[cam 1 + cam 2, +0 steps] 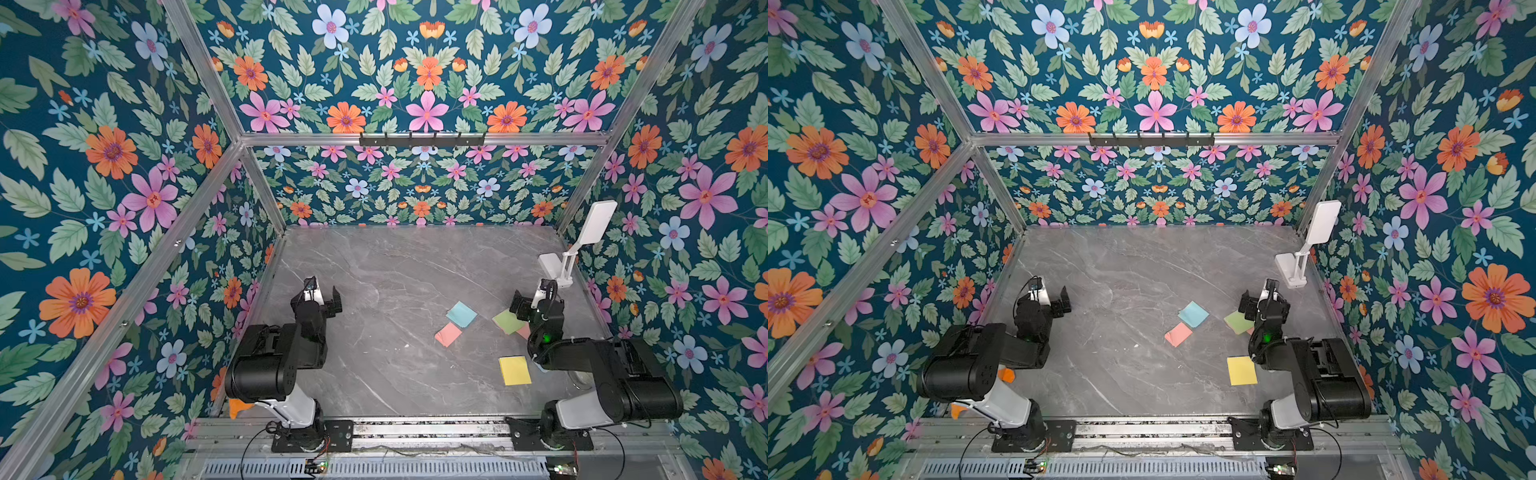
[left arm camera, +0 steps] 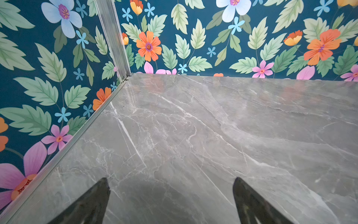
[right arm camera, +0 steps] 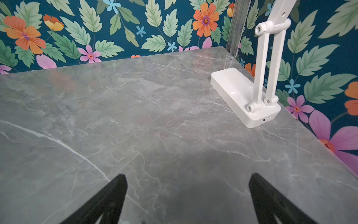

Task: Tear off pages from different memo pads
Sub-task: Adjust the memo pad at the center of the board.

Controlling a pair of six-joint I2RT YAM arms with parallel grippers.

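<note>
Four pastel squares lie on the grey marble table (image 1: 374, 270), right of centre; I cannot tell memo pads from single pages. Blue (image 1: 461, 313) and pink (image 1: 448, 334) sit side by side, green (image 1: 507, 321) lies partly under my right arm, and yellow (image 1: 514, 370) is nearer the front. A second pink bit (image 1: 524, 331) peeks out beside the green one. My right gripper (image 1: 530, 294) (image 3: 188, 175) hangs open just behind the green square, over bare table. Far to the left, my left gripper (image 1: 324, 292) (image 2: 171, 179) is open over bare marble. Neither wrist view shows any paper.
A white folding stand (image 1: 557, 266) (image 3: 244, 97) rises at the back right corner. Under my left arm at the front left edge, an orange plush (image 1: 1007, 374) shows in part. Floral walls close in three sides, and a black hook rail (image 1: 422, 139) hangs on the back frame.
</note>
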